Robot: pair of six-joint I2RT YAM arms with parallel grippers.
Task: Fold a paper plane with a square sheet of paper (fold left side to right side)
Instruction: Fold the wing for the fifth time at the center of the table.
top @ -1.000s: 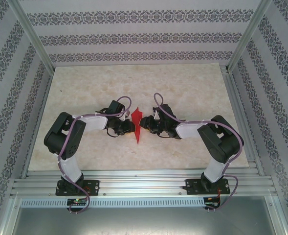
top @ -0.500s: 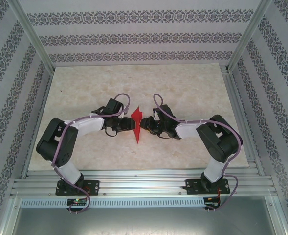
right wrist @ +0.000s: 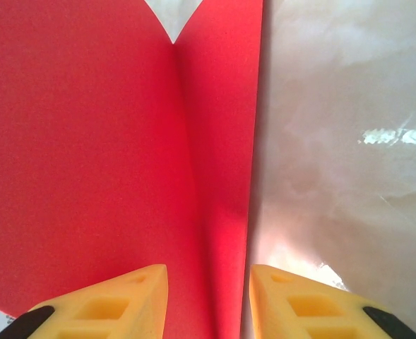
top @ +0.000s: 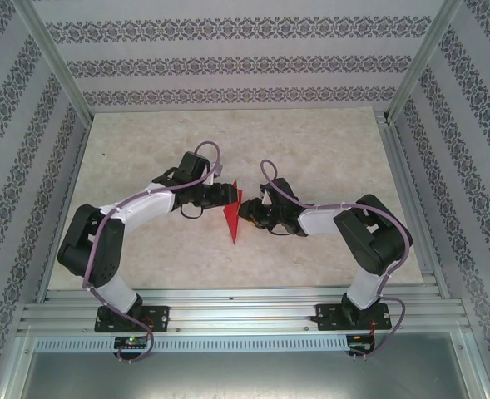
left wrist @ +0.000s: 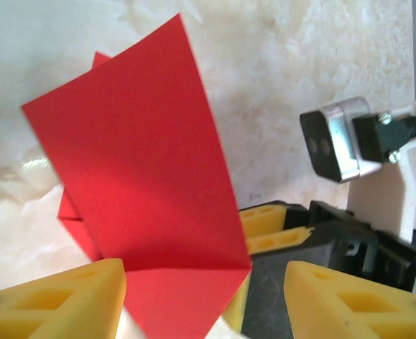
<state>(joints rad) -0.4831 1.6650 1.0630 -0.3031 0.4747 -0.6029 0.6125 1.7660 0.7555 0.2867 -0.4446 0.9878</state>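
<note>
I saw the left jaws wide beside the plane (top: pixel 230 220), one wing tilted up; the right jaws sat narrow astride its crease, grip impossible to tell

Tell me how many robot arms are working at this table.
2. The left arm reaches in from the left side of the table, the right arm from the right; both meet at the folded red paper in the middle. None seem hidden.
</note>
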